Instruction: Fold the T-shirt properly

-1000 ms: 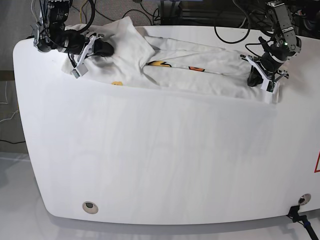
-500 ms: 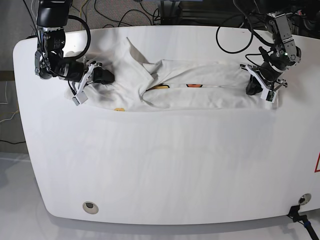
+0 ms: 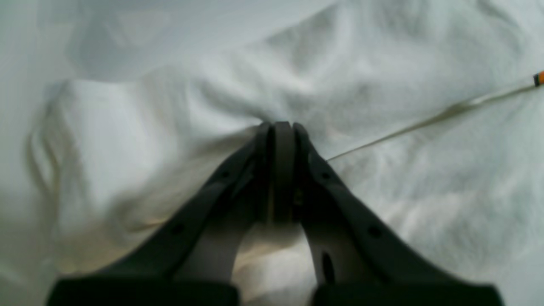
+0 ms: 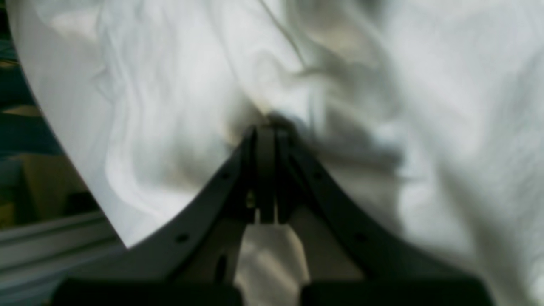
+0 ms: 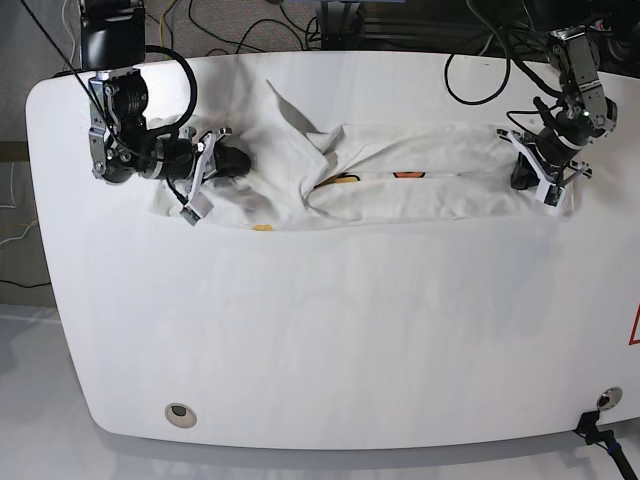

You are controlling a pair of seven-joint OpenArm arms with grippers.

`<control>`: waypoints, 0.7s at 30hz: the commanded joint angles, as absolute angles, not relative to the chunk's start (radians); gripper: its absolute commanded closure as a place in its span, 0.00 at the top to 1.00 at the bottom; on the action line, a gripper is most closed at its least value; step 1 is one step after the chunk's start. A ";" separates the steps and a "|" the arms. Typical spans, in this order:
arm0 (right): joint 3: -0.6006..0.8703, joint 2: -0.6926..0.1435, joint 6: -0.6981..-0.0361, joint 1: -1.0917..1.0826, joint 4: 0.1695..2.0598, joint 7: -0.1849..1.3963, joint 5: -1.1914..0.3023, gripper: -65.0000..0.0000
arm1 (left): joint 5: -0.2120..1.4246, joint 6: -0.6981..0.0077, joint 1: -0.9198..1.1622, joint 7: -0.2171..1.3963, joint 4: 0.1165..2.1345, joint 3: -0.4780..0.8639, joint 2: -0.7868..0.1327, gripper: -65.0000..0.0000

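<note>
Blurrily, both wrist views showed the left gripper (image 3: 278,127) and right gripper (image 4: 265,129) pinched tight on the T-shirt (image 5: 400,195), stretched sideways along the table's far edge, print mostly hidden.

White table (image 5: 320,330) with rounded corners fills most of the base view, matte, evenly lit, soft shadows. Round grommet (image 5: 179,412) near its front left corner, another (image 5: 609,399) at front right. Red mark (image 5: 634,327) at the right edge. Black cables (image 5: 250,20) tangled on dark floor beyond the far edge. Pale grey floor (image 5: 20,400) on the near side.
</note>
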State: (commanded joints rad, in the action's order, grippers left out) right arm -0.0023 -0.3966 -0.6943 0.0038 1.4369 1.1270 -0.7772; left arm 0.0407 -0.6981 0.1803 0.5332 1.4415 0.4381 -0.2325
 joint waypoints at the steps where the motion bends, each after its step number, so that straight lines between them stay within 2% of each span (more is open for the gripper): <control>1: -0.002 -0.398 -0.694 0.004 1.469 1.127 -0.776 0.00 | 0.041 -0.698 0.171 0.533 1.446 0.437 -0.232 0.00; 15: -0.002 -0.446 -0.691 -0.004 1.653 1.127 -0.774 0.00 | 0.039 -0.698 0.150 0.533 1.471 0.435 -0.234 0.00; 21: -0.002 -0.443 -0.690 -0.012 1.782 1.133 -0.774 0.00 | 0.039 -0.698 0.154 0.533 1.583 0.435 -0.234 0.00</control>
